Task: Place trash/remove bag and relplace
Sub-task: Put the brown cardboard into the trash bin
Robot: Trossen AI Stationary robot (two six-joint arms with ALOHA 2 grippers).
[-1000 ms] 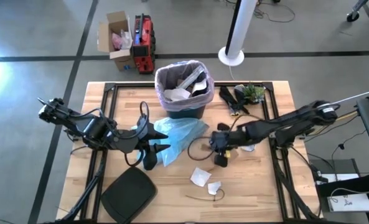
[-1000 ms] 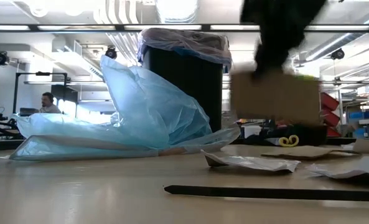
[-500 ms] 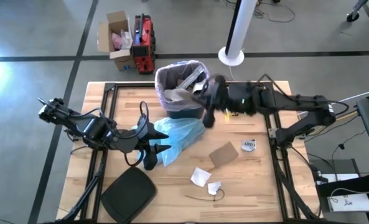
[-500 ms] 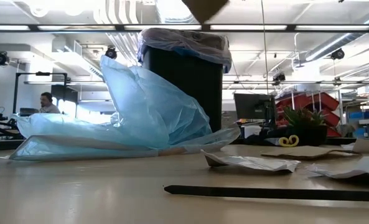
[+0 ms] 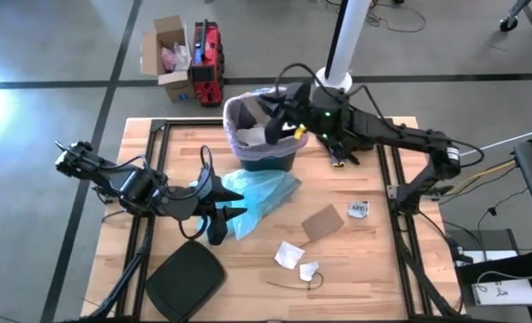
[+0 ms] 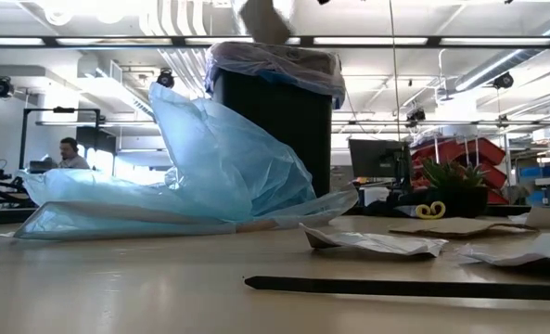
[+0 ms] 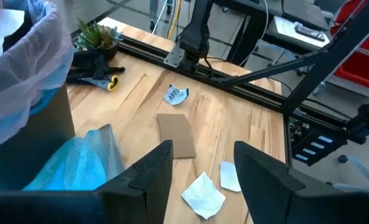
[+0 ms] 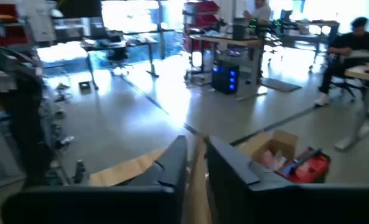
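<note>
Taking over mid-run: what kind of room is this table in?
Likely a robotics lab or workshop: bare concrete floor, desks with computers and seated people beyond the table, and ceiling strip lights.

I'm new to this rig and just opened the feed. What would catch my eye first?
The right gripper hangs over the lined bin at the table's far edge, releasing a brown paper piece. Beside the bin a blue bag sprawls, with the left gripper open at it. Paper scraps lie nearer.
</note>
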